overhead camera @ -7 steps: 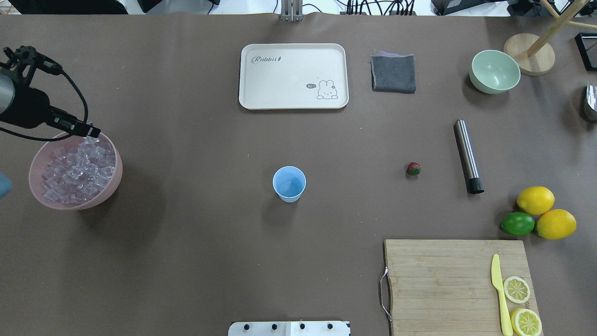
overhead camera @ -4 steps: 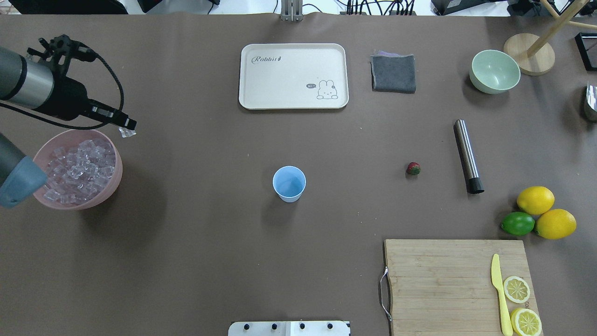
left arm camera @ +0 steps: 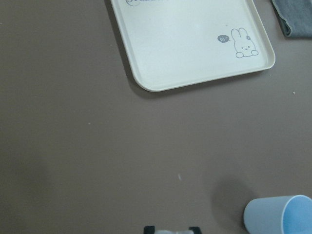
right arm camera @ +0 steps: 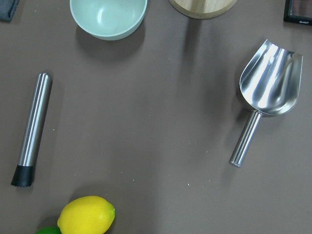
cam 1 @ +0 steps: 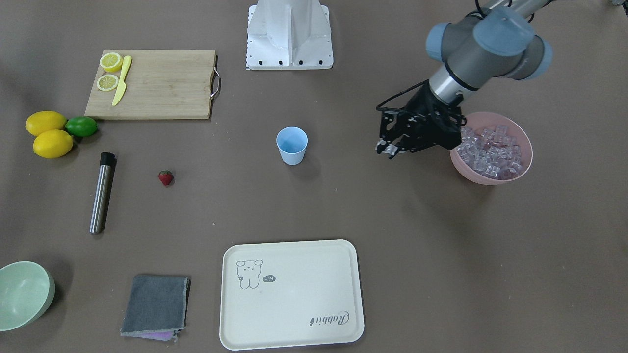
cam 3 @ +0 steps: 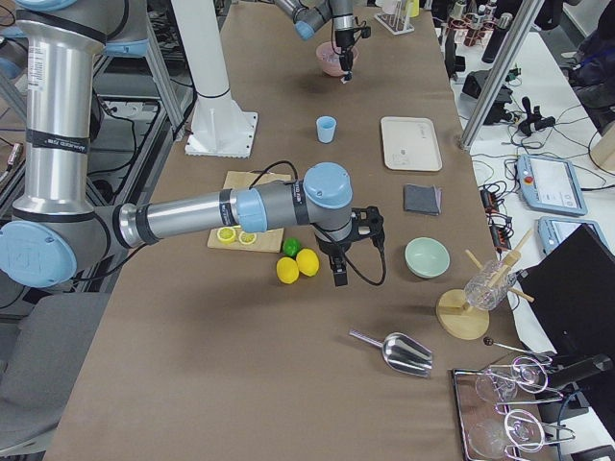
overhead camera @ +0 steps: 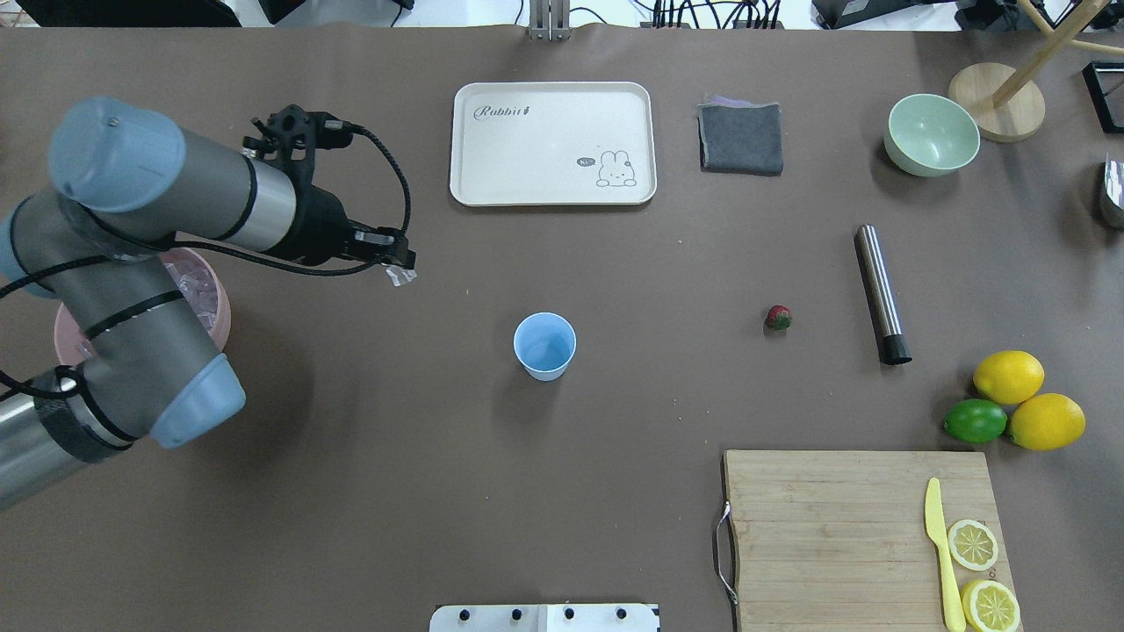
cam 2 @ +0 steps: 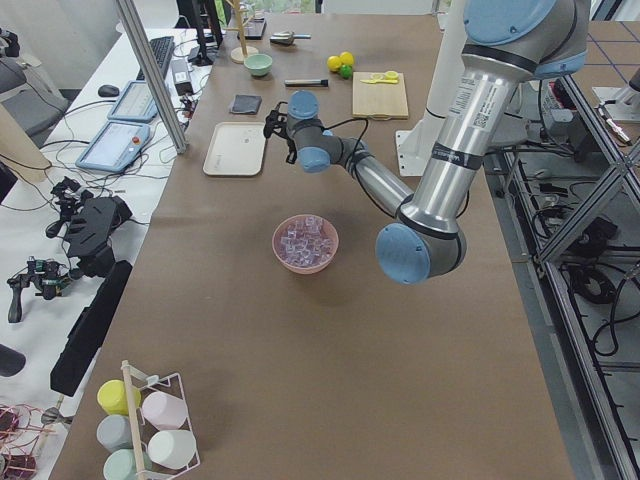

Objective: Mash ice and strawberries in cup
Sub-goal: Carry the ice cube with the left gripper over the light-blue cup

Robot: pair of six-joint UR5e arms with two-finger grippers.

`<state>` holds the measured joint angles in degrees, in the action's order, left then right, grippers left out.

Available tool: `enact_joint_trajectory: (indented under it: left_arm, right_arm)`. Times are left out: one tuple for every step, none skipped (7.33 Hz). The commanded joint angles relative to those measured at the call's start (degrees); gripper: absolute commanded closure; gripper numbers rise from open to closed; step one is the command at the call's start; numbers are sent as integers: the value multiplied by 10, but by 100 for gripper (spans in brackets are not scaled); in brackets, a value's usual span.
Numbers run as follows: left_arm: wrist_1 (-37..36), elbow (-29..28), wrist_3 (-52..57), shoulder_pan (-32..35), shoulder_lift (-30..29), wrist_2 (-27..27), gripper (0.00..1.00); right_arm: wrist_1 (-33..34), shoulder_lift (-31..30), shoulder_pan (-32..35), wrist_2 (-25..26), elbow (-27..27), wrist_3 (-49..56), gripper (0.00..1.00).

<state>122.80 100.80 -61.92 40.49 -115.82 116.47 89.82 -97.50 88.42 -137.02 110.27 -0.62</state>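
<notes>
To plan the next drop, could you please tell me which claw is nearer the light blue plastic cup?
Left. The left claw hangs between the pink bowl of ice and the light blue plastic cup; the right claw is far off, by the yellow lemons.

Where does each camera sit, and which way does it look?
Front-facing: across the table, facing the base; left arm shows.
Overhead: behind robot, looking down; left gripper holds an ice cube.
Exterior left: table's end; left arm near.
Exterior right: opposite end; right arm near.
Left wrist: down at tray; fingertips at bottom edge.
Right wrist: down at muddler, scoop; no body.
Shared: blue cup, front-facing and overhead.
</notes>
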Motion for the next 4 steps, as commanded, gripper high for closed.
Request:
enact_joint_trajectory:
  left_arm:
    - [0, -24, -65, -65, -55, -80, 100]
    - [0, -24, -79, -83, -63, -101, 100]
    - [0, -25, -98, -103, -70, -128, 100]
    - [0, -25, -99, -116, -71, -145, 100]
  right_arm:
    - [-1, 0, 0, 0, -1, 0, 0]
    - [0, 0, 0, 0, -1, 1, 0]
    - [0, 0, 1, 0, 0, 1, 0]
    - [0, 1, 0, 0, -1, 1, 0]
